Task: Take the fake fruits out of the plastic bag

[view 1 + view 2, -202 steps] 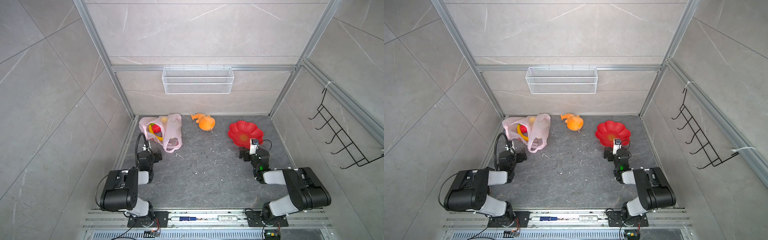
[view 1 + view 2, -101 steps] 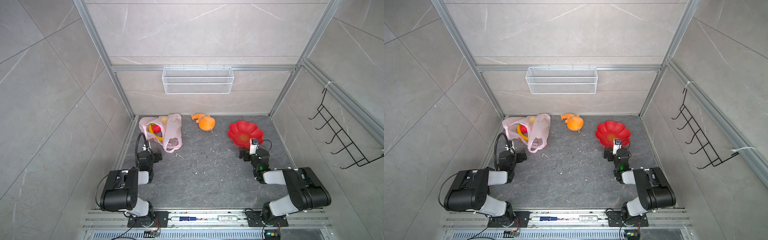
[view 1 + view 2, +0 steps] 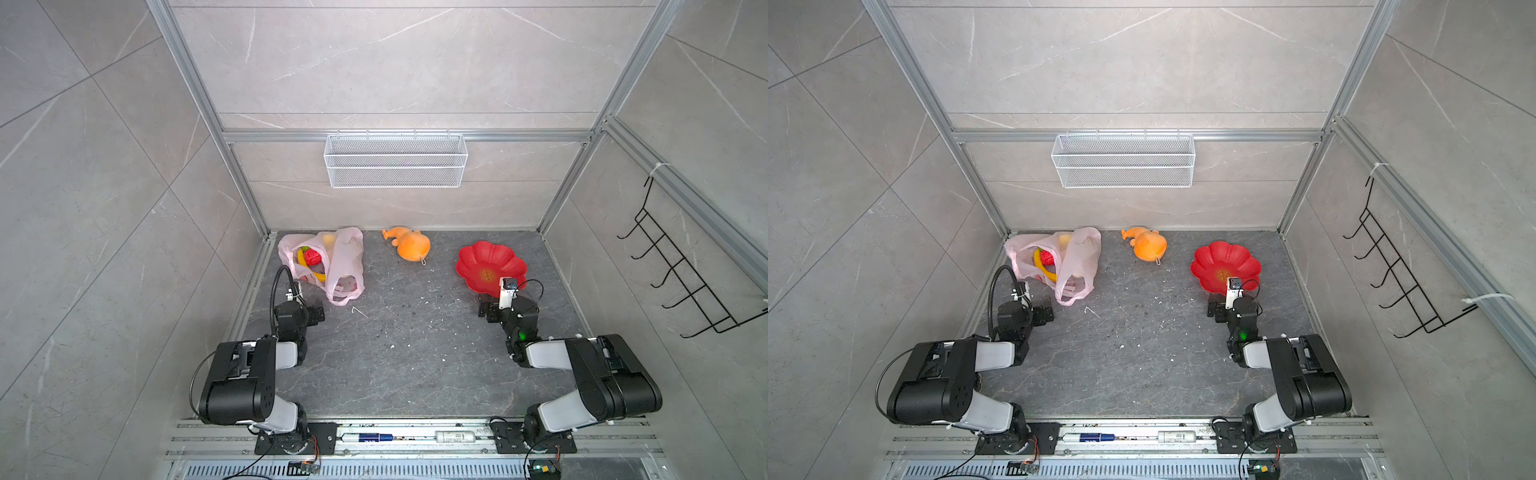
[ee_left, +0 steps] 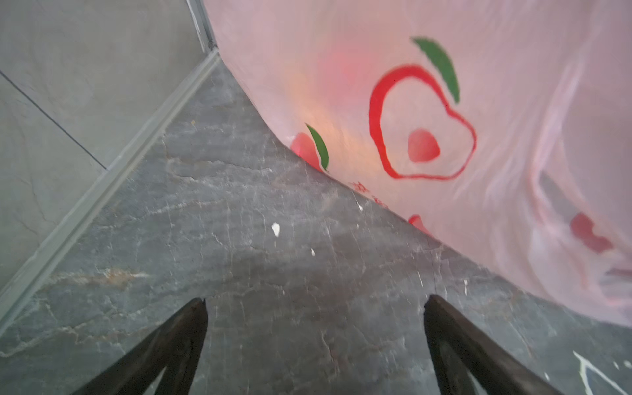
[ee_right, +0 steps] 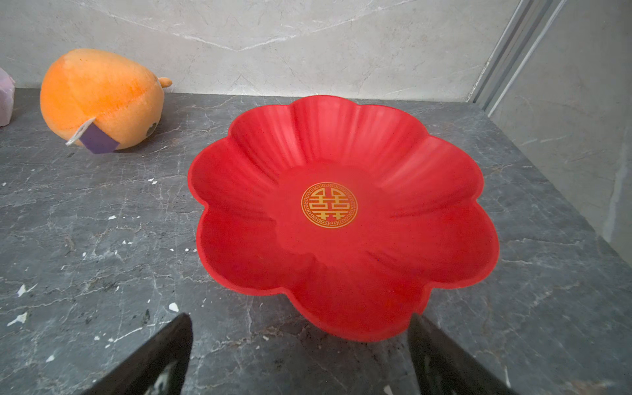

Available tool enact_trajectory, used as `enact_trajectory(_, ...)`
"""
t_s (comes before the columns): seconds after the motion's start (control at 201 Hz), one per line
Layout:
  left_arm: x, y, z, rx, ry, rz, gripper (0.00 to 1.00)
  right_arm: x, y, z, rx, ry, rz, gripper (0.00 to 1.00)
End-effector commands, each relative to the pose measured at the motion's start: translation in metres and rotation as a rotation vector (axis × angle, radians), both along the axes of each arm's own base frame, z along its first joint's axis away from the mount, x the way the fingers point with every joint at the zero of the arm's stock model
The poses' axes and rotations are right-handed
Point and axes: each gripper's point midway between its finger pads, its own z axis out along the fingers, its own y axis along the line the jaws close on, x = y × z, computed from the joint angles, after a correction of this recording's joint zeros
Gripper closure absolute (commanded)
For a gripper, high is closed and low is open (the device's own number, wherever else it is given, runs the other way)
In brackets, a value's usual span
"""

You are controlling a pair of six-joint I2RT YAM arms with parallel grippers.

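The bag [image 3: 345, 257] lies in the back left corner of the counter [image 3: 407, 353], by the left wall, its handle loops pointing to the front. Through its open mouth show a banana [image 3: 299, 262] and a red ball [image 3: 312, 257], touching each other, with a bit of green just behind them. A yellow ball [image 3: 328, 239] shows through the film nearer the back wall. Every fruit in sight is inside the bag.

The left claw [image 4: 314, 301] sits low over the counter just in front of the bag, jaws wide apart with bare counter between them. The bag's printed side is near the tips but does not touch them.

The right claw [image 5: 301, 318] is also spread wide over bare counter, at the near rim of the plate [image 5: 342, 136]. The plush [image 5: 99, 95] lies at the back, between bag and plate, apart from both.
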Motion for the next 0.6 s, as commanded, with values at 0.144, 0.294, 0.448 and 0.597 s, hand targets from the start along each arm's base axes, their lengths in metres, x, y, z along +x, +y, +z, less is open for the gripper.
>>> enact_trajectory(0.144,-0.009,0.050,0.087,-0.090,-0.004,0.379,0.00,0.006,-0.032,0.029,0.023,0.188,-0.235,0.01)
enact_trajectory(0.294,-0.015,0.040,0.116,-0.252,0.000,0.396,0.00,-0.014,-0.031,0.043,0.177,0.264,-0.311,0.01)
enact_trajectory(0.448,-0.021,0.018,0.137,-0.362,0.026,0.316,0.00,-0.029,-0.005,0.059,0.342,0.321,-0.226,0.01)
enact_trajectory(0.597,-0.041,0.001,0.150,-0.394,0.031,0.272,0.00,-0.046,0.008,0.069,0.420,0.412,-0.201,0.01)
